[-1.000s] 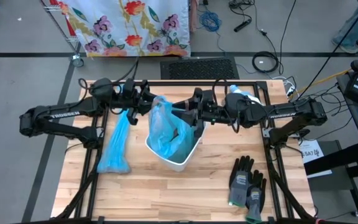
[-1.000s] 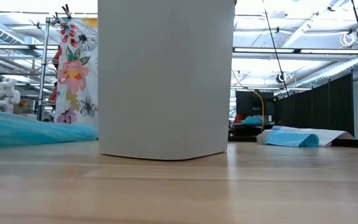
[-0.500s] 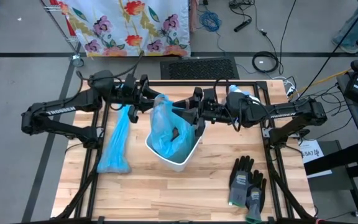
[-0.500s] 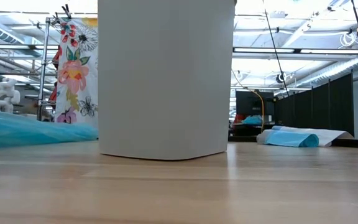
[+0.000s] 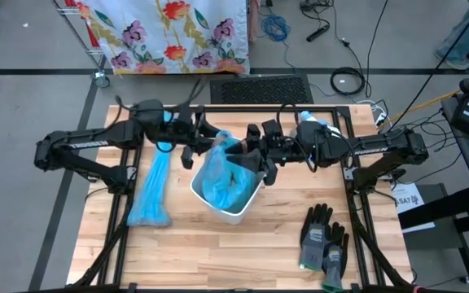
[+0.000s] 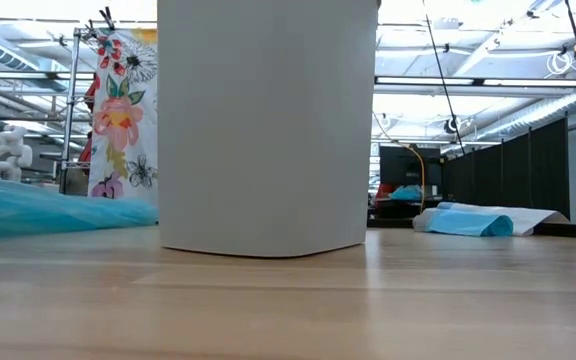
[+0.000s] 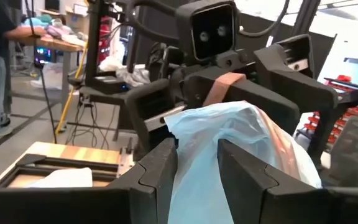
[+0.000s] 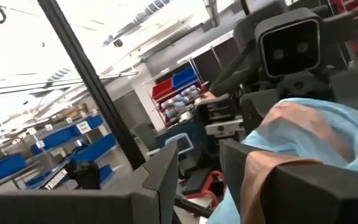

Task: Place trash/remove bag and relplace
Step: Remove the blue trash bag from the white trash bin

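Pulling the full blue bag (image 5: pixel 222 167) up out of the white bin (image 5: pixel 236 213), the left gripper (image 5: pixel 194 152) has its top between its fingers and the right gripper has a tan band looped around one finger; next, I think, both must lift it clear.

Bright even overhead light, blown-out ceiling glare, soft wrist-view foregrounds

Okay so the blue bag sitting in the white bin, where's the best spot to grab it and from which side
Grip the bunched top of the blue bag, not its body. That neck stands up above the white bin, gathered narrow enough for two fingers, while the rest sits inside the bin walls. Coming in level from either side looks best: the left gripper and right gripper already flank it there.
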Controlling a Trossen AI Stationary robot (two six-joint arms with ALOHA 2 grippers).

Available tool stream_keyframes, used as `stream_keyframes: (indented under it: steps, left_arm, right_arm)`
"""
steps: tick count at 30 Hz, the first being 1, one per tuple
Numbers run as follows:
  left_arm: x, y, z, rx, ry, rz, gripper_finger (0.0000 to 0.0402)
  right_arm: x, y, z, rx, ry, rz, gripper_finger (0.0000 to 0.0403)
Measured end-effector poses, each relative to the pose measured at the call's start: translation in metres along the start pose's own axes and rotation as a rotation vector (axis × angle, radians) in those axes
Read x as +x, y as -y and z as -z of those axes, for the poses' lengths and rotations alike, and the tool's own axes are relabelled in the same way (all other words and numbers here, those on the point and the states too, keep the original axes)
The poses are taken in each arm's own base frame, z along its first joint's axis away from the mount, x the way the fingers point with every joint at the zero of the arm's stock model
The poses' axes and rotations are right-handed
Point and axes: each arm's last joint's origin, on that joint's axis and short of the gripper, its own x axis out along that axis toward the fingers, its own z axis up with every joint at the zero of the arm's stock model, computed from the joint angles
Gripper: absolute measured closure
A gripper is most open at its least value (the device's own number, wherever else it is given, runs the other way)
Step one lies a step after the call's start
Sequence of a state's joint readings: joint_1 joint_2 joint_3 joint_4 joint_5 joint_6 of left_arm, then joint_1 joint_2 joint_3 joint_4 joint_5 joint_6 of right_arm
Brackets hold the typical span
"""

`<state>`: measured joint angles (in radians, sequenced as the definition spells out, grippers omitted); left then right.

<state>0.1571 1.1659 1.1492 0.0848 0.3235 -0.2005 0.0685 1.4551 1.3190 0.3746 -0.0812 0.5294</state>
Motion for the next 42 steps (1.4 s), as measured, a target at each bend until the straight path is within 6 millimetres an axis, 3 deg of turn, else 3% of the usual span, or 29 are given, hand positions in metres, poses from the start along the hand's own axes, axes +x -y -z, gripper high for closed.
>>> stream_keyframes:
  steps: [16,29,38,42]
  left_arm:
    - [0.006,0.012,0.004,-0.006,0.002,-0.031,0.0279]
    - [0.010,0.009,0.008,-0.010,-0.009,-0.046,0.0279]
    - [0.017,0.006,0.015,-0.019,-0.040,-0.052,0.0279]
    - [0.021,0.004,0.018,-0.022,-0.050,-0.055,0.0279]
  right_arm:
    - [-0.002,0.018,-0.008,0.083,0.012,0.066,0.0291]
    - [-0.003,0.024,-0.013,0.041,0.056,0.120,0.0291]
    - [-0.005,0.040,-0.016,0.065,0.049,0.179,0.0292]
    - [-0.005,0.044,-0.018,0.069,0.055,0.192,0.0313]
